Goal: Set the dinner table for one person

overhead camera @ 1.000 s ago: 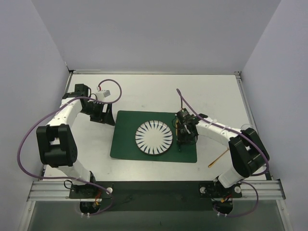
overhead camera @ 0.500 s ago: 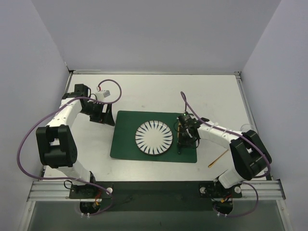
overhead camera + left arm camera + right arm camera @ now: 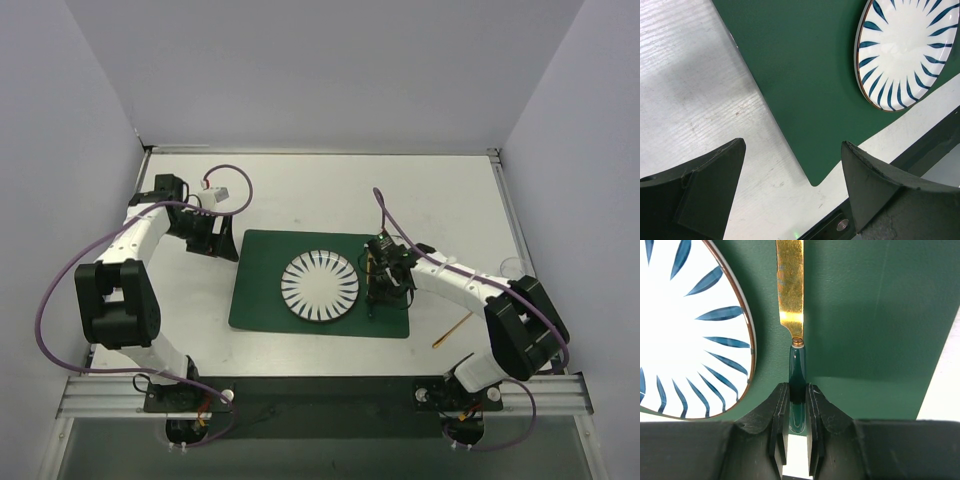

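Although the setting is well begun, I judge it only partly done. A dark green placemat (image 3: 260,300) already lies on the table (image 3: 300,195), with a blue-rayed white plate (image 3: 320,285) on it. The right claw (image 3: 797,395) is clamped on the dark green handle of a knife (image 3: 791,290), whose gold blade stretches straight ahead of the claw over the mat, the plate's rim just to the claw's left. Whether the knife rests on the mat or hangs just above it, I cannot tell.

What seems left is letting the knife go and fetching the thin golden utensil (image 3: 453,329) – too small to name – lying on bare table off to the right claw's right.

The left claw (image 3: 792,145) hangs empty, jaws spread wide, above the mat's edge.

The table is a large, flat, white rectangle with a metal rail frame – it lies beneath both claws and spreads out on every side of them.
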